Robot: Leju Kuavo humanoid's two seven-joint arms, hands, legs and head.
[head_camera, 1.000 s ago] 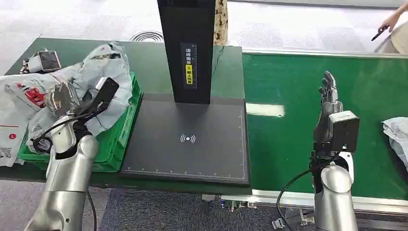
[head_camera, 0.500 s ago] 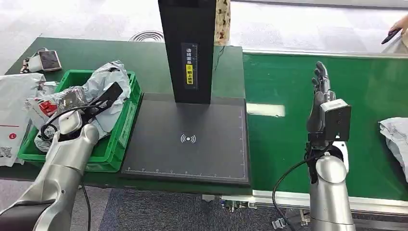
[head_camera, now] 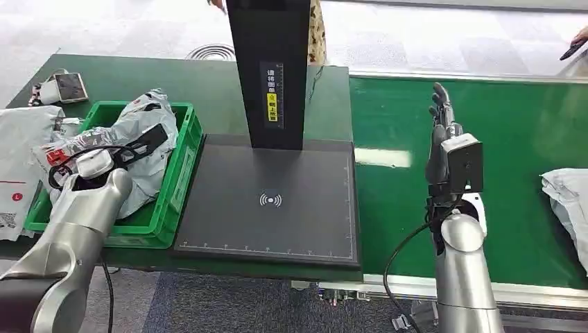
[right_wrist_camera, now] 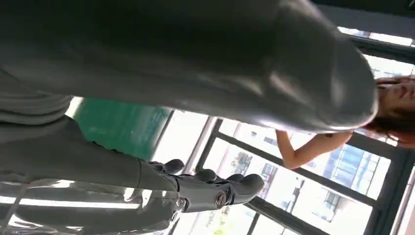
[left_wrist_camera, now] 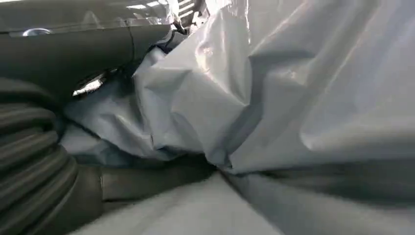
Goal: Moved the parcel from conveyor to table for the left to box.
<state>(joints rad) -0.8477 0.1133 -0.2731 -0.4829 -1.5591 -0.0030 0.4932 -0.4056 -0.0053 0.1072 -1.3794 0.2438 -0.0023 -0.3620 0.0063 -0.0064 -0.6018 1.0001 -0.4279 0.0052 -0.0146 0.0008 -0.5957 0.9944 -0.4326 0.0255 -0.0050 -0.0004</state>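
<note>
**Parcel in the green crate**

The grey parcel [head_camera: 142, 132] lies in the green crate [head_camera: 182, 182] on the table. The left hand [left_wrist_camera: 58, 161] is against it; I cannot tell its grip. The right hand [head_camera: 439, 132] stands upright over the conveyor [head_camera: 527, 132], fingers extended, holding nothing.

Several grey parcels [head_camera: 142, 142] [head_camera: 565, 198], one green crate [head_camera: 182, 182], one scanner pad [head_camera: 277, 208]
</note>
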